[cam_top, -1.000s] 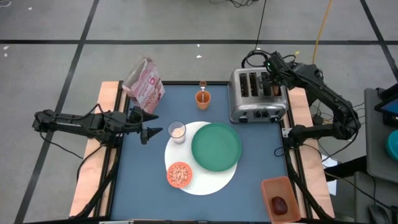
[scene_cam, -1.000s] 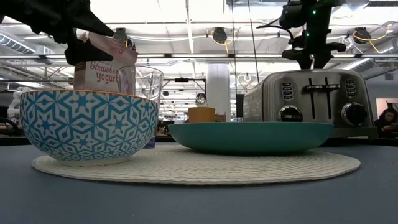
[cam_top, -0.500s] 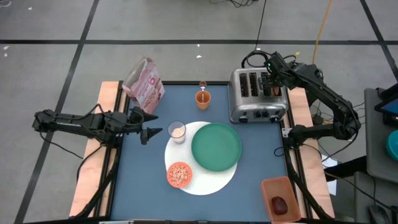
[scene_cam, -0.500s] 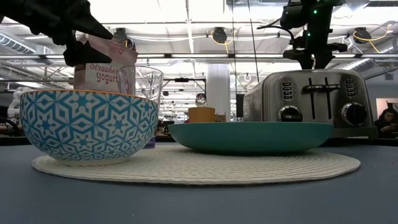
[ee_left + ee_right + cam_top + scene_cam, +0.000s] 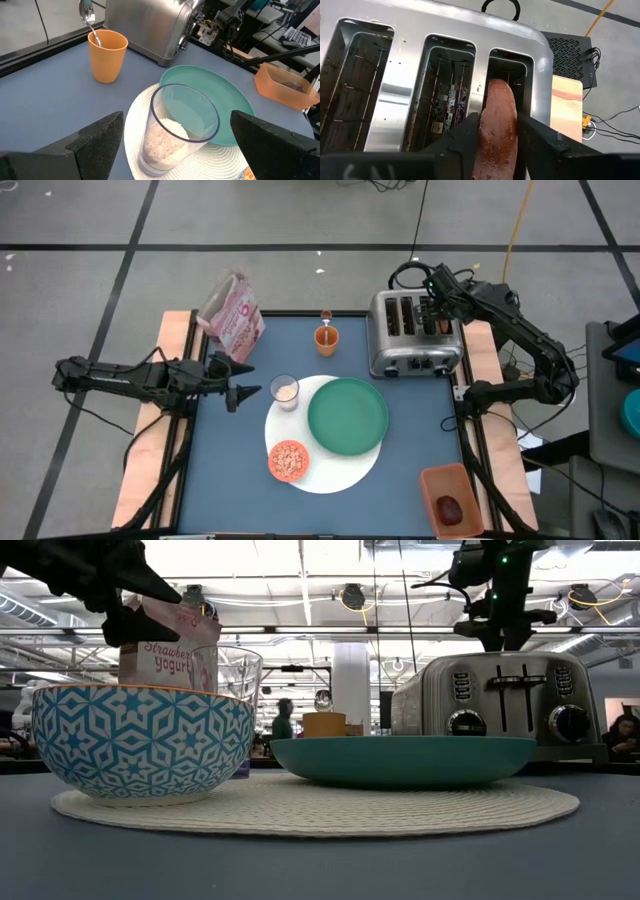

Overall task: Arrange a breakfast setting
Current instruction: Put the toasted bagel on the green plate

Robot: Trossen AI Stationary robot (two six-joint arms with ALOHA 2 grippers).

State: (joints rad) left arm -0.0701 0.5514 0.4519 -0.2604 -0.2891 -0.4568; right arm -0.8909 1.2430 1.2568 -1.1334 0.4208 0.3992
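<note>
While over toaster, bagel between right claw fingers.

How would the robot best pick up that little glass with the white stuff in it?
Probably by its side wall, about mid-height, coming in level from the table's left side. The glass stands upright on the white mat, and the left gripper is open beside it, its fingers spread wider than the glass. The green plate sits close on the far side, so that approach looks less clear.

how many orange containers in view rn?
2: orange cup with the spoon in it, behind the white mat; orange bin holding dark red food off the table's near-right corner.
</note>
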